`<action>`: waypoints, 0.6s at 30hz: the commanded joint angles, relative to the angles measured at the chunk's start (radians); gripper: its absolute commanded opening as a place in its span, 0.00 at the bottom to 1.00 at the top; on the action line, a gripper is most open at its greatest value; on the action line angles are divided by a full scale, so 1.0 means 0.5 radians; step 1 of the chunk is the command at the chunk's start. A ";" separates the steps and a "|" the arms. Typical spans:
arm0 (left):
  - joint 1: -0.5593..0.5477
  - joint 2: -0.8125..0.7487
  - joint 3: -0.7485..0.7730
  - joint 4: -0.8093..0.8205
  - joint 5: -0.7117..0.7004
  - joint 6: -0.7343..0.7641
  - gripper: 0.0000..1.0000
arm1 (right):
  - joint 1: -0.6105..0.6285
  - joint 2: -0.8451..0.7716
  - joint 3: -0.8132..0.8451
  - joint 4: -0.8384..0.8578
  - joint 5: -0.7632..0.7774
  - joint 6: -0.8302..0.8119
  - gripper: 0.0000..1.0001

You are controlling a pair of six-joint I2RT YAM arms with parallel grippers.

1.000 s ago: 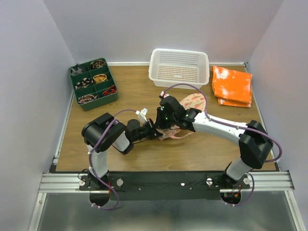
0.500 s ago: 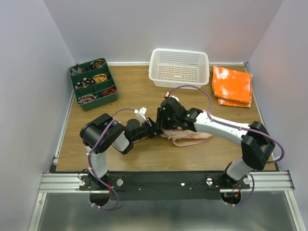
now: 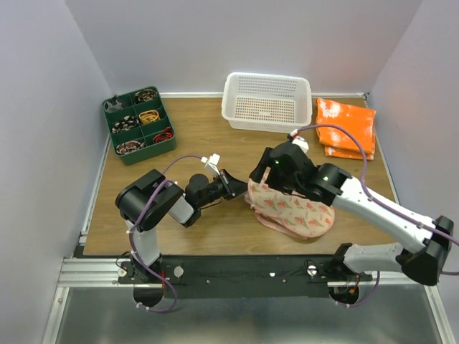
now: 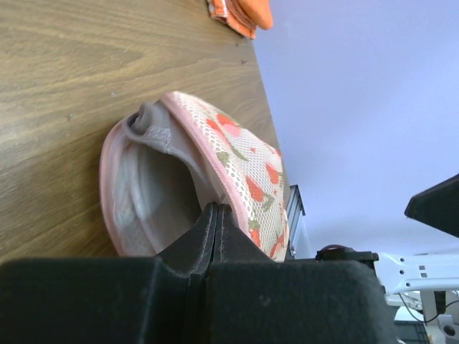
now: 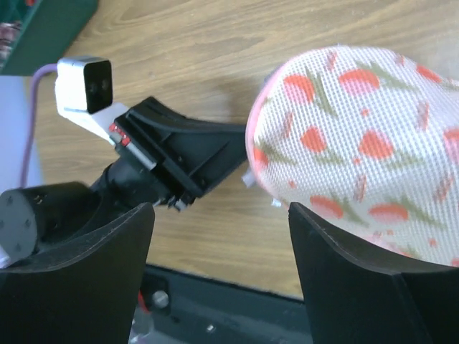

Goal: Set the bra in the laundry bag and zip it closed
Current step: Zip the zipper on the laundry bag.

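The laundry bag (image 3: 295,210) lies on the table's middle, pink mesh with a red fruit print, its upper half folded down. In the left wrist view the laundry bag (image 4: 247,168) gapes at one end, and the taupe bra (image 4: 159,179) sits inside, with a bit of it bulging at the rim. My left gripper (image 3: 239,189) is shut on the bag's left rim (image 4: 217,209). My right gripper (image 3: 264,179) hangs open just above the bag's left end, holding nothing. Its fingers (image 5: 107,265) frame the laundry bag (image 5: 358,136) and the left gripper (image 5: 183,154).
A white perforated basket (image 3: 267,102) stands at the back centre. A folded orange-and-white cloth (image 3: 346,127) lies at the back right. A green compartment tray (image 3: 138,125) of small items sits at the back left.
My right gripper has opened, let go of the bag's upper half and pulled back to the right. The upper half has dropped over the bra. My left gripper stays shut at the rim.
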 commanded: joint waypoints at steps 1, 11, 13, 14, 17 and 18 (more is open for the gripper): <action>-0.011 -0.059 0.048 0.202 -0.017 0.084 0.00 | -0.002 -0.212 -0.242 -0.095 -0.183 0.263 0.84; -0.020 -0.148 0.039 0.067 -0.090 0.108 0.00 | -0.008 -0.512 -0.838 0.015 -0.478 0.631 0.83; -0.026 -0.212 -0.007 0.027 -0.127 0.133 0.00 | -0.014 -0.558 -0.899 0.024 -0.481 0.686 0.83; -0.035 -0.231 -0.022 -0.016 -0.143 0.142 0.00 | -0.020 -0.604 -0.933 0.031 -0.481 0.760 0.83; -0.053 -0.286 -0.056 -0.068 -0.176 0.179 0.00 | -0.020 -0.696 -1.141 0.174 -0.469 0.895 0.83; -0.060 -0.301 -0.066 -0.078 -0.176 0.185 0.00 | -0.023 -0.748 -1.202 0.269 -0.463 0.986 0.83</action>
